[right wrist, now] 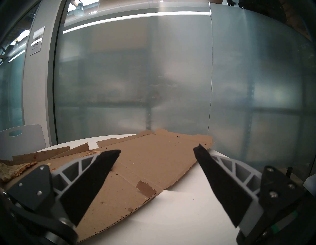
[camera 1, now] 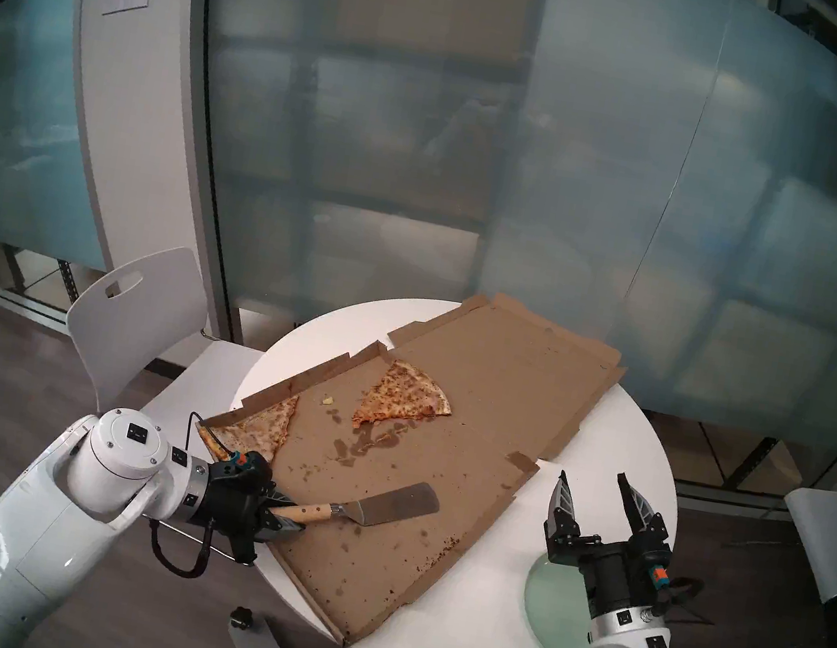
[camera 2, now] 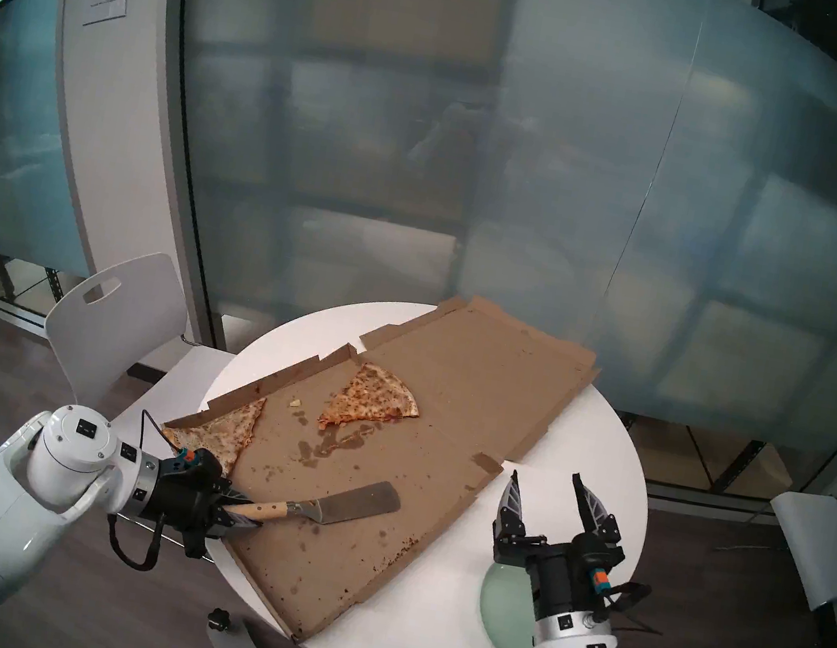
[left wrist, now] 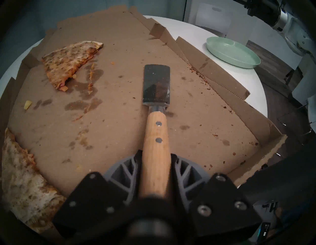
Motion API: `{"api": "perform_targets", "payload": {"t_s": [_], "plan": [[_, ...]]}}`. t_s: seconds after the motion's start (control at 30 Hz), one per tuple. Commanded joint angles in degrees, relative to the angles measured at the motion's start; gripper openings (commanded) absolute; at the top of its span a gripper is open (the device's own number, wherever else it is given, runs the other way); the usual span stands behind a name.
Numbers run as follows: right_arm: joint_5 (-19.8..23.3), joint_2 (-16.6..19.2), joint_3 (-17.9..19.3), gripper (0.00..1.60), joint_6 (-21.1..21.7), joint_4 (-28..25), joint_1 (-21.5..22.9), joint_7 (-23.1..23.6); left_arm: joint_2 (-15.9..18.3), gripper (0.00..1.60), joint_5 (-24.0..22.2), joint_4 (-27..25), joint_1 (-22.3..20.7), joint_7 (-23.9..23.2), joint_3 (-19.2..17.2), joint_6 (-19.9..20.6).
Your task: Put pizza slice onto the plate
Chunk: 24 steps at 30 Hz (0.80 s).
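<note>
The pale, long pizza slice (camera 1: 257, 429) (left wrist: 22, 188) lies along the left wall of the open cardboard box (camera 1: 477, 423), just beyond my left wrist. My left gripper (camera 1: 288, 513) (left wrist: 156, 154) is shut on the wooden handle of a metal spatula (camera 1: 376, 505). Its blade (left wrist: 156, 83) rests flat on the box floor and points to the right, away from the slice. The mint-green plate (camera 1: 551, 609) (left wrist: 232, 53) sits on the white table at the front right, partly hidden under my right arm. My right gripper (camera 1: 593, 485) (right wrist: 157, 150) hovers open above it, empty.
A shorter, more orange slice (camera 1: 405, 395) lies in the middle of the box amid grease stains and crumbs. The box spreads over most of the round white table (camera 1: 619, 456). A white chair (camera 1: 133, 319) stands at the back left, and frosted glass walls stand behind.
</note>
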Motion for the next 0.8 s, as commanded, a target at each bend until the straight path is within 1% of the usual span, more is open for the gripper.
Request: {"api": "perform_targets", "payload": {"t_s": [0.0, 0.23, 0.43, 0.67, 0.77], "plan": [[0.0, 0.2, 0.0, 1.60, -0.2, -1.2, 0.1, 0.1, -1.8, 0.00, -2.8, -2.4, 0.7, 0.8, -3.9, -0.5], [0.0, 0.1, 0.0, 1.60, -0.2, -1.2, 0.1, 0.1, -2.2, 0.00, -4.6, -3.1, 1.3, 1.0, -7.6, -0.7], [0.0, 0.1, 0.0, 1.60, -0.2, -1.2, 0.1, 0.1, -2.6, 0.00, -6.4, -3.2, 1.9, 1.3, -11.9, -0.8], [0.0, 0.1, 0.0, 1.60, -0.2, -1.2, 0.1, 0.1, -4.0, 0.00, -8.9, -5.2, 5.2, 1.2, -17.9, -1.3], [0.0, 0.1, 0.0, 1.60, -0.2, -1.2, 0.1, 0.1, -4.3, 0.00, -9.6, -5.4, 6.9, 0.6, -19.9, -2.0]]}}
